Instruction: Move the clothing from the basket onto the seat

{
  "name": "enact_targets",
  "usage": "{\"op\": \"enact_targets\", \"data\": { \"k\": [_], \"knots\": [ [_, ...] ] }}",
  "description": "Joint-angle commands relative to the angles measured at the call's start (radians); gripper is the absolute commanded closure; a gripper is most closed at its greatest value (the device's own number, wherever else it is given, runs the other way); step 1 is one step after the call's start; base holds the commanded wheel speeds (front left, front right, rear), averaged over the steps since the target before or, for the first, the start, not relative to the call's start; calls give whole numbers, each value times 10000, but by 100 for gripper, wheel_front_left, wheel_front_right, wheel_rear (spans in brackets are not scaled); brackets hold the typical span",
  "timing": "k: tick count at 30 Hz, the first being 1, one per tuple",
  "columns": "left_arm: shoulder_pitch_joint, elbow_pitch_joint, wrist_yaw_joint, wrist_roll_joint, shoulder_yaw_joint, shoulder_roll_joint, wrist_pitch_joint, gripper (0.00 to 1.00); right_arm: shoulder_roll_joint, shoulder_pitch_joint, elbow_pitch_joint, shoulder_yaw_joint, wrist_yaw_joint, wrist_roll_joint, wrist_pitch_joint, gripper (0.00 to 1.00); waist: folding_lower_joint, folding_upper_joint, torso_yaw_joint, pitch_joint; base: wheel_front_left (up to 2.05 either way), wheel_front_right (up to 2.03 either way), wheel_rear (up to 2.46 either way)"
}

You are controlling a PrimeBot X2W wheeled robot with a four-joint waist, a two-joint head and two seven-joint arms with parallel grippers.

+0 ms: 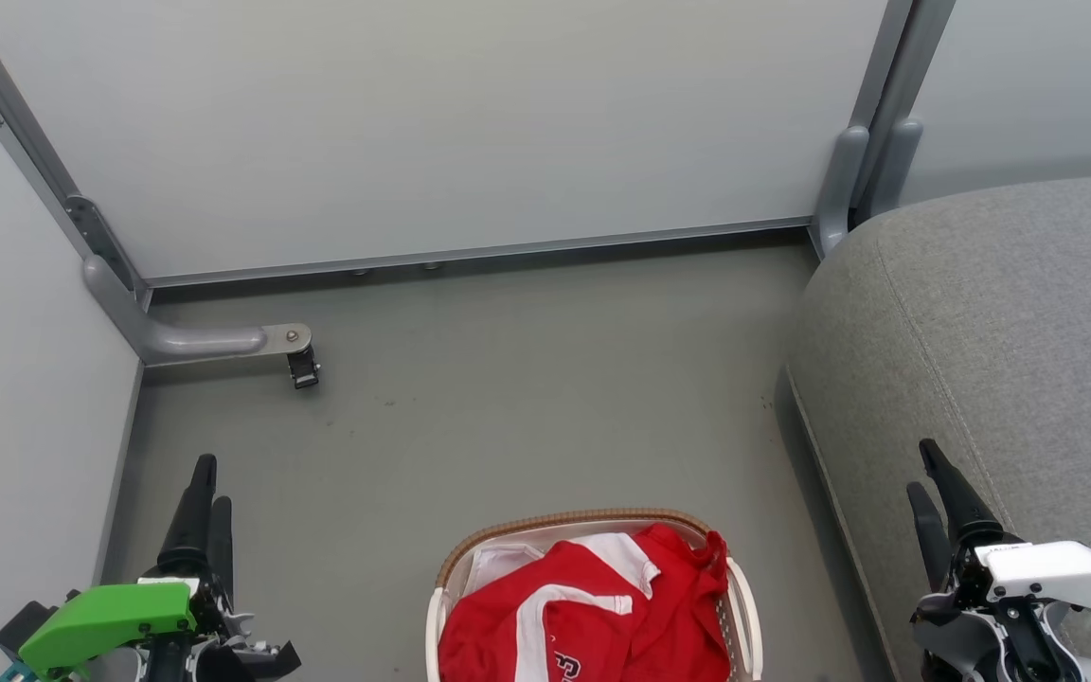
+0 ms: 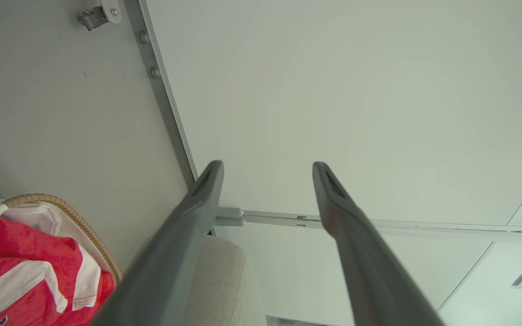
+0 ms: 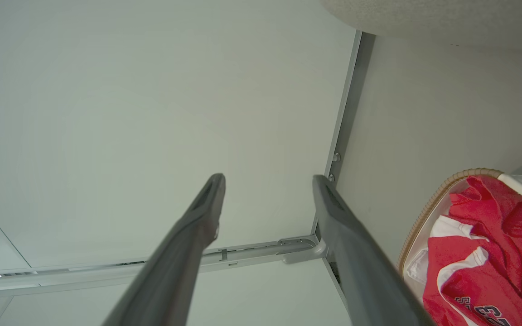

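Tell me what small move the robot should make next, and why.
Probably lower the right gripper leftward toward the red clothing: its jaws stand open and empty by the seat, while everything lies heaped in the basket.

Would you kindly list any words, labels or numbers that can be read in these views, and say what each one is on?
Dark, white-edged lettering on the red clothing in the basket: cut off by folds and the picture's edge, so it is not readable.
No other text, label or number can be made out in any view.
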Motion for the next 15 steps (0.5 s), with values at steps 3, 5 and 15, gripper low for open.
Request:
{"op": "enact_targets", "data": {
  "k": [3, 5, 15],
  "knots": [
    [-335, -27, -28, 632, -97, 157, -220, 0, -294, -253, -213, 229, 1, -452, -280, 0, 0, 5, 6, 11, 0, 0, 0],
    [-376, -22, -30, 1072, -129, 180, -310, 0, -371, -309, -203, 262, 1, -749, -376, 0, 0, 6, 7, 22, 0, 0, 0],
    [-519, -6, -37, 3504, -275, 171, -723, 0, -606, -540, -228, 620, 1, -2647, -809, 0, 0, 13, 21, 79, 0, 0, 0]
  ]
}}
